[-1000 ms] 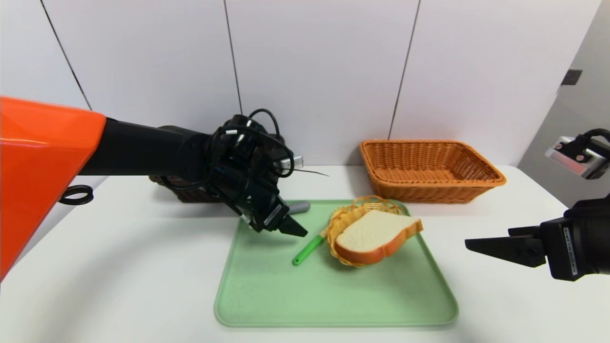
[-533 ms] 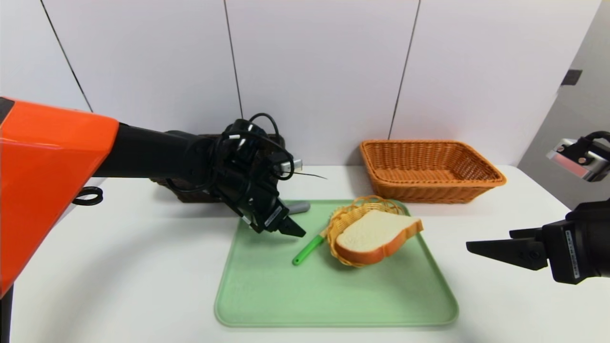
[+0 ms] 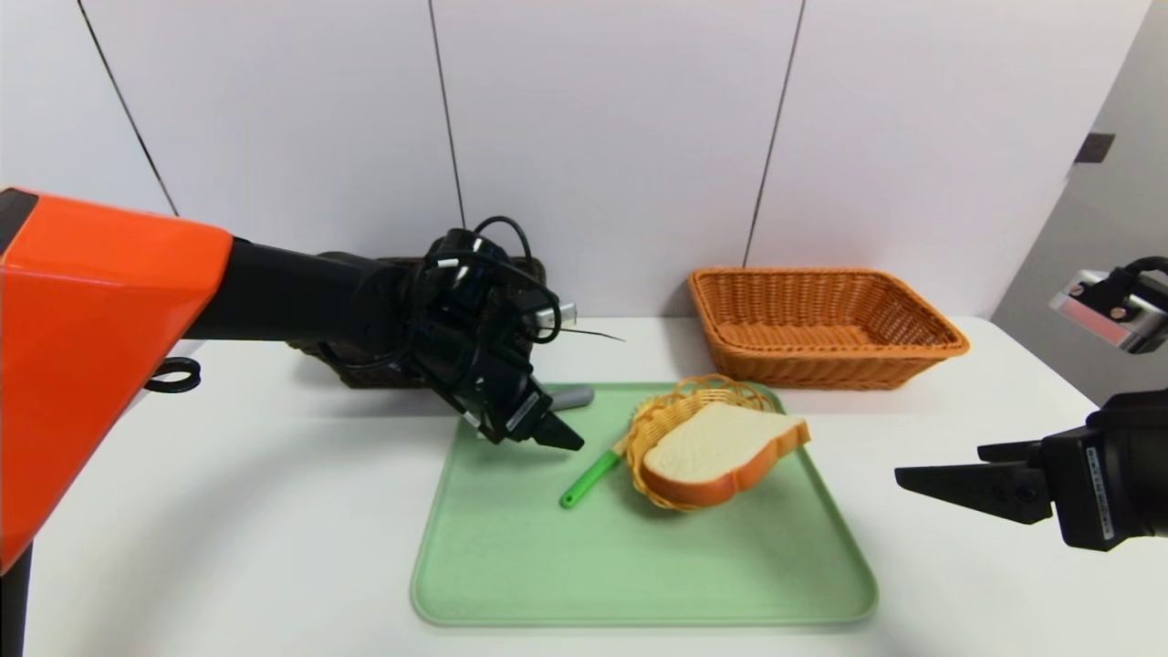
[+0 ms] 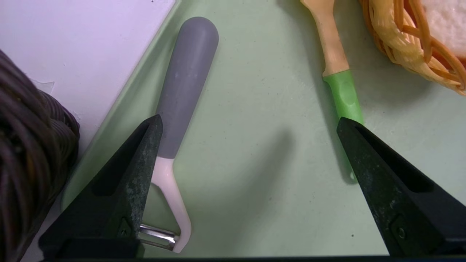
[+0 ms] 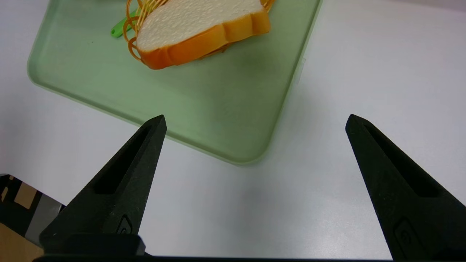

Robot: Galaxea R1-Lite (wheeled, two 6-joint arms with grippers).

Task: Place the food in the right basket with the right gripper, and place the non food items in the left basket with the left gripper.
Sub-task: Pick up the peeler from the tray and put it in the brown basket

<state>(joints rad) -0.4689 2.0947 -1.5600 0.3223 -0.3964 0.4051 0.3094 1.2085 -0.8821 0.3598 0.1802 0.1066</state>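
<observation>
The left gripper [image 4: 247,125] hung over the pale green plastic tray's [image 3: 639,566] far left corner, fingers spread wide between the grey-handled peeler [image 4: 184,91] and green-handled utensil [image 4: 344,94]. The right gripper [image 5: 255,120], also spread, hovered right of the tray; the bread slice [image 3: 716,447] lay on a small yellow wire basket [image 3: 666,411].

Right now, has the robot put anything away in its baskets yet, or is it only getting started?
Only starting. The orange basket is empty. The bread slice, the peeler and the green-handled tool all lie on the green tray. The left gripper hovers open over the tray between the two tools, holding nothing. The right gripper waits open beside the tray. Everything needs sorting.
</observation>
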